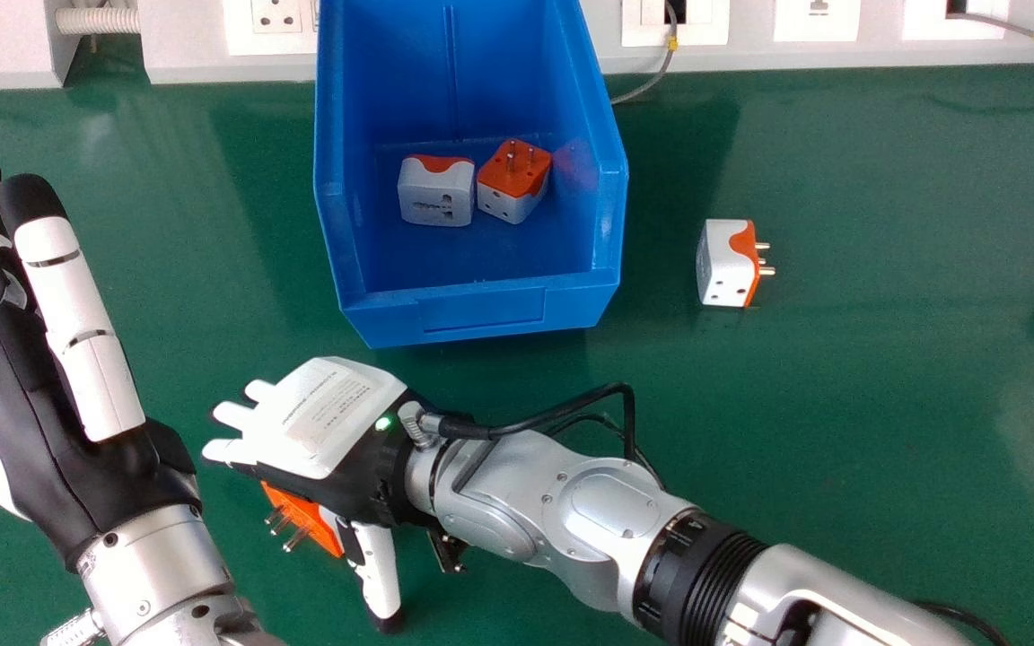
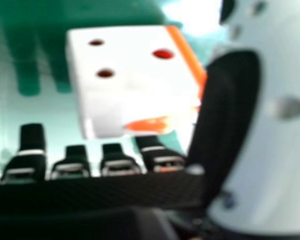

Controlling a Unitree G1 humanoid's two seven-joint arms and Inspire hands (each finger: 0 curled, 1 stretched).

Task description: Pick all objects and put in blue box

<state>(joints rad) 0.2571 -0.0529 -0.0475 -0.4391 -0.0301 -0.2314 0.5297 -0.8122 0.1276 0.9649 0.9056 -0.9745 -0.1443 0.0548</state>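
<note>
By an adapter (image 1: 306, 520), the right hand (image 1: 337, 480), fingers apart, bears seemingly illegible print (image 1: 328, 405).

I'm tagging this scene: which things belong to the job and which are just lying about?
Job:
blue box
two plug adapters inside it
plug adapter right of it
plug adapter by the right hand

Just there:
power socket behind
grey cable beside the box

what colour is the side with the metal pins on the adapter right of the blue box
Orange, best seen in the head view.
</note>
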